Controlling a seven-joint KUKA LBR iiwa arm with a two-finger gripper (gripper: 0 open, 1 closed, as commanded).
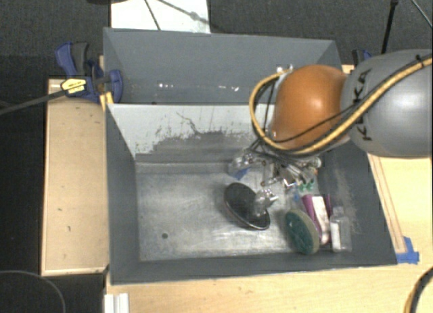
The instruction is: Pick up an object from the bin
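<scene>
Under the gripper: a black oval thing (242, 205), flat and a little shiny, lies on the floor of the bin, somewhat right of the middle and toward the near wall. Its long side is turned at an angle, and its right part goes under the metal of the gripper.
Gripper (272, 188): it is low in the bin, just above the right end of the black oval thing. It seems to touch it, but real contact cannot be confirmed.
Fingers: whether they are open or closed I cannot tell, because the metal parts and wires there run together. I cannot see any thing between them.
Green round pad (302, 232): it lies just right of the black oval thing, nearer to the front wall, tilted, apart from the gripper.
Purple and white pack (317, 209): it lies beside the green round pad, on its right and a little further back.
White piece (336, 228): it is at the right wall, touching or almost touching the purple and white pack.
Bin (169, 197): grey metal. The left half of the floor is bare, and the back wall has pale scratches.
Orange cover (308, 105): it is round and sits directly above the gripper, with a yellow-black cable (260, 105) looped around it.
Arm (399, 105): it is grey and comes in from the right, over the right rim of the bin.
</scene>
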